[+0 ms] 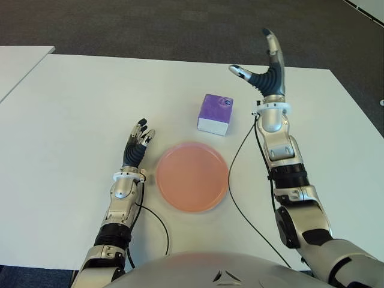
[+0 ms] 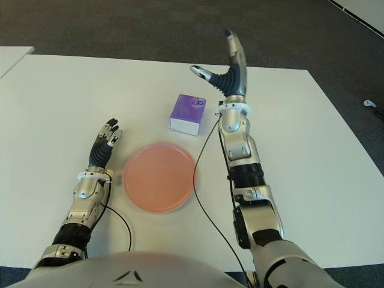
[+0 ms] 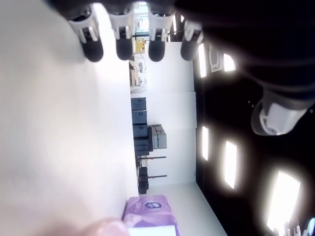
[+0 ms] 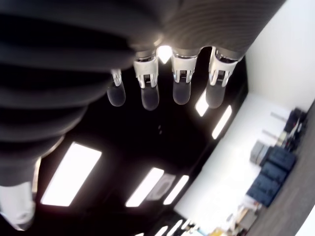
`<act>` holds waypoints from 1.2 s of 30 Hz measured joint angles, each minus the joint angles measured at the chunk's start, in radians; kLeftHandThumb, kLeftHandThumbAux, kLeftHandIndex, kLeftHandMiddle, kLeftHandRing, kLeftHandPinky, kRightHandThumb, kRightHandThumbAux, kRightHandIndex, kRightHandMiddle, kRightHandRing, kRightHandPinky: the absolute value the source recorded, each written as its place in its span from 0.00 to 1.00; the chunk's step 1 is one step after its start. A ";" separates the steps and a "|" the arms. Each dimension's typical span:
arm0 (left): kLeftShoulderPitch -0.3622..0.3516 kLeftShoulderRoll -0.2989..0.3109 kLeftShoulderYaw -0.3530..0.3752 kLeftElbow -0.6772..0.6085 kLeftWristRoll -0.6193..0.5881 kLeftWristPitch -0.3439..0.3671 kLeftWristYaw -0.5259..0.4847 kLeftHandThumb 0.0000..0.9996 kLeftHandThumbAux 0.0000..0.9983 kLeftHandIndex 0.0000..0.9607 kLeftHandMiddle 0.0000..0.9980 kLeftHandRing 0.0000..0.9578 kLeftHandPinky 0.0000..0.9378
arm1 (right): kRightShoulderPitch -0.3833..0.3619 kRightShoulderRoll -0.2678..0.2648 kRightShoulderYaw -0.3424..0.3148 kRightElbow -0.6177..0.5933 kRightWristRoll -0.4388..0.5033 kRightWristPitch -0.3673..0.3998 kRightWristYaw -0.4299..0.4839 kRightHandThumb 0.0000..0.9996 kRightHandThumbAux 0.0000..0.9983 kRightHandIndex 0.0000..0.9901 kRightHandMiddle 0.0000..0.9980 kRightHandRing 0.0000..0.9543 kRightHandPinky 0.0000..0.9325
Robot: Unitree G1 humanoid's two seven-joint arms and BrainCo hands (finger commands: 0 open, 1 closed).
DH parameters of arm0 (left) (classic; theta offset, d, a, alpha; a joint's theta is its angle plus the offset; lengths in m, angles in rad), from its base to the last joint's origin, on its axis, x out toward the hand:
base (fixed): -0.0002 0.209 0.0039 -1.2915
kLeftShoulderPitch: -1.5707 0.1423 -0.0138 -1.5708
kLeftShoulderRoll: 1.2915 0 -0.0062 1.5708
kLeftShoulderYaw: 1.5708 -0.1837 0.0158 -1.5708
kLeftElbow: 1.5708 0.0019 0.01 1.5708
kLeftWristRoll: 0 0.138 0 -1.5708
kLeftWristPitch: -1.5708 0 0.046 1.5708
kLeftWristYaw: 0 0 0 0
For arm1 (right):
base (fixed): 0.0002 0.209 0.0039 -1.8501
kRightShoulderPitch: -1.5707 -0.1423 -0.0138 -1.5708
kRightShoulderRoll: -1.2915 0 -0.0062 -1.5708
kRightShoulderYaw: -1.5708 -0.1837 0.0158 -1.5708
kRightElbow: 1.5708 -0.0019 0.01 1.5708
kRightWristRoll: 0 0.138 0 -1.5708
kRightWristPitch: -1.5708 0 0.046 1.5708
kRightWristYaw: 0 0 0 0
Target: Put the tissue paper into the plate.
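A purple and white tissue pack (image 1: 215,113) lies on the white table (image 1: 78,114), just behind a round pink plate (image 1: 192,176). My right hand (image 1: 264,60) is raised above the table to the right of the pack, fingers (image 4: 147,93) spread straight and thumb out, holding nothing. My left hand (image 1: 138,146) shows to the left of the plate, fingers (image 3: 123,44) extended and empty. The pack (image 3: 150,216) also shows in the left wrist view, beyond that hand.
A black cable (image 1: 240,156) runs from my right wrist across the table past the plate's right rim. A second white table (image 1: 18,63) adjoins at the far left. Dark carpet (image 1: 180,24) lies beyond the far edge.
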 measured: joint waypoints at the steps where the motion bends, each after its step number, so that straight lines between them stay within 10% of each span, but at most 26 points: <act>1: 0.000 -0.001 0.000 0.000 0.002 0.000 0.003 0.00 0.41 0.00 0.00 0.00 0.00 | -0.017 -0.001 0.009 0.021 -0.001 -0.010 0.008 0.27 0.52 0.00 0.00 0.00 0.00; 36: 0.015 -0.017 -0.009 -0.024 0.013 0.012 0.017 0.00 0.38 0.00 0.00 0.00 0.00 | -0.116 -0.077 0.303 0.302 -0.212 -0.208 0.158 0.20 0.40 0.00 0.00 0.00 0.00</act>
